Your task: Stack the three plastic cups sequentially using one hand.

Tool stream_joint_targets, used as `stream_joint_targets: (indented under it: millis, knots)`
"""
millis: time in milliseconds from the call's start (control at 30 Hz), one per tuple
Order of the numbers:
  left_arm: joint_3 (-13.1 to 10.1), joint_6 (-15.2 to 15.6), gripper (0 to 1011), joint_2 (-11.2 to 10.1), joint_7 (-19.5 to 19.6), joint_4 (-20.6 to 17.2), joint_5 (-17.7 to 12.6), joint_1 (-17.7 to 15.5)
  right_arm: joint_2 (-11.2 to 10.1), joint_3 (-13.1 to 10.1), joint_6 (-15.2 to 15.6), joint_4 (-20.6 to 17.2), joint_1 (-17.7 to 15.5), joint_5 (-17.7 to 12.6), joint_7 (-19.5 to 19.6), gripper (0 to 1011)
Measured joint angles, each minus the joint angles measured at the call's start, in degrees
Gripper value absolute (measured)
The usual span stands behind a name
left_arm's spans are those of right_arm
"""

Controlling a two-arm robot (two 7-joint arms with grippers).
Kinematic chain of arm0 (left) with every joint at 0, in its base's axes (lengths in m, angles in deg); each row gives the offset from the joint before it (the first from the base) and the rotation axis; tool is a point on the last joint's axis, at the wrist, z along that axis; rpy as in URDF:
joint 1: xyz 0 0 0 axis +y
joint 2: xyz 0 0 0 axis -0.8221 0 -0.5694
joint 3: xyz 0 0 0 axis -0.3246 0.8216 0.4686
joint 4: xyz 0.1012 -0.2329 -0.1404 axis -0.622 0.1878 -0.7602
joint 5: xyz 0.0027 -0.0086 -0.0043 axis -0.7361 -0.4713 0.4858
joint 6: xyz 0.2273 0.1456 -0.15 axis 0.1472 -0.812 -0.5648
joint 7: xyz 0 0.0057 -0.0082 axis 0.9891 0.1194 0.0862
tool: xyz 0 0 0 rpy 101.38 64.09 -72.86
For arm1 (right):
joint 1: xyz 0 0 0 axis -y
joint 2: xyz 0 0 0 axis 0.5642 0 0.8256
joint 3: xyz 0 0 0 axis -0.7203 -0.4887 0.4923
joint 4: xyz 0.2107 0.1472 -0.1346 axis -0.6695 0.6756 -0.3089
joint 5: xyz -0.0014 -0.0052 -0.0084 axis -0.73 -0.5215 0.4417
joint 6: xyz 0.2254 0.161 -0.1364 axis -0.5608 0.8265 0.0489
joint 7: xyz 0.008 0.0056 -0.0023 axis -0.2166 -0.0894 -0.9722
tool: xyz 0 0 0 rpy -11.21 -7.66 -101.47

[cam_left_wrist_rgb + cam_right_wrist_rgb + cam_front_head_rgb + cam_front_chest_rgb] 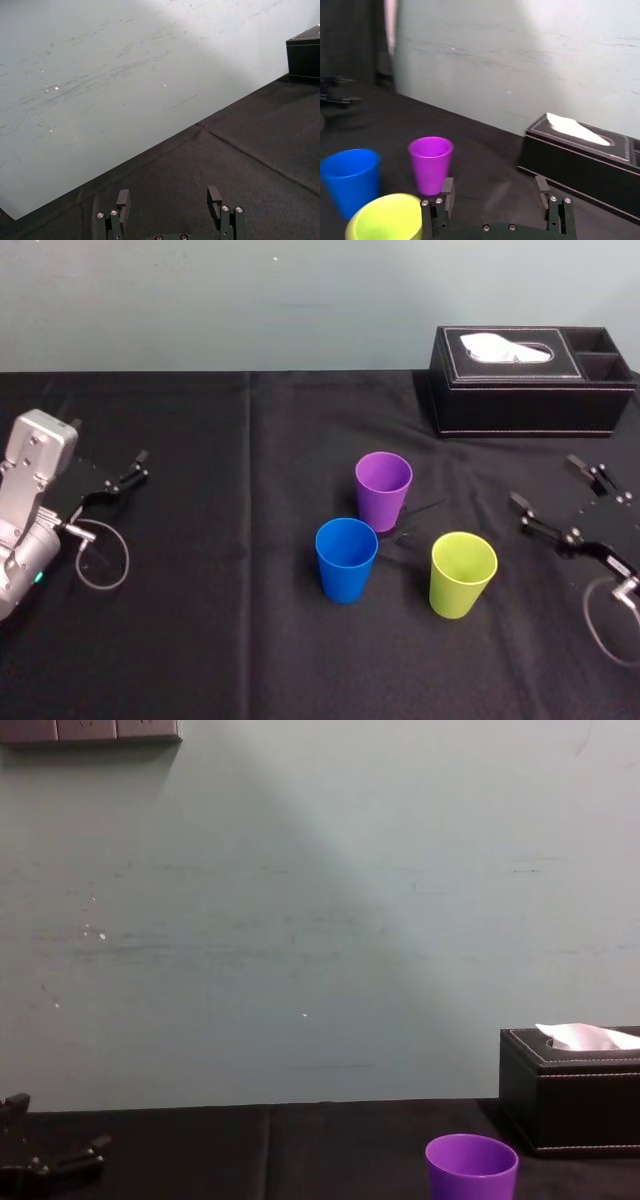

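Tabletop [200, 640] is carrying everything upright and apart mid-frame: purple cup [383, 490] at the back, blue cup [346, 560] lower left, lime green cup [463, 574] lower right. We're seeing the right hand [494, 187] gaping wide at the right edge, and the left hand [168, 197] is gaping wide too at the left edge.

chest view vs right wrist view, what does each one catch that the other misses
Chest view's extra: a grey wall panel at the top left corner. Right wrist view's extra: the blue cup and lime green cup, upright and unstacked, plus the right gripper, open, in the foreground. Shared: the purple cup, upright on the black tablecloth, and the black tissue box with white tissue.
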Motion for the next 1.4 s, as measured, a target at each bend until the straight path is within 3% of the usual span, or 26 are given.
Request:
stream_joint_targets:
  millis: [300, 567, 833, 967, 1400]
  knots:
    - [0.00, 0.00, 1011, 0.00, 0.00, 0.00, 0.00, 0.00, -5.28, -4.45, -4.62, -3.69, -8.99, -6.19, -9.95, 1000]
    - [0.00, 0.00, 1011, 0.00, 0.00, 0.00, 0.00, 0.00, -6.68, -5.12, -6.16, -4.44, -12.77, -6.84, -14.99, 1000]
    - [0.00, 0.00, 1011, 0.00, 0.00, 0.00, 0.00, 0.00, -4.53, -2.99, -4.53, -3.01, -11.83, -3.63, -15.36, 1000]
    - [0.00, 0.00, 1011, 0.00, 0.00, 0.00, 0.00, 0.00, -2.43, -1.43, -2.98, -1.20, -9.91, -1.90, -15.78, 1000]
    - [0.00, 0.00, 1011, 0.00, 0.00, 0.00, 0.00, 0.00, 1.13, 0.01, -0.26, 1.79, -6.41, 0.04, -17.19, 1000]
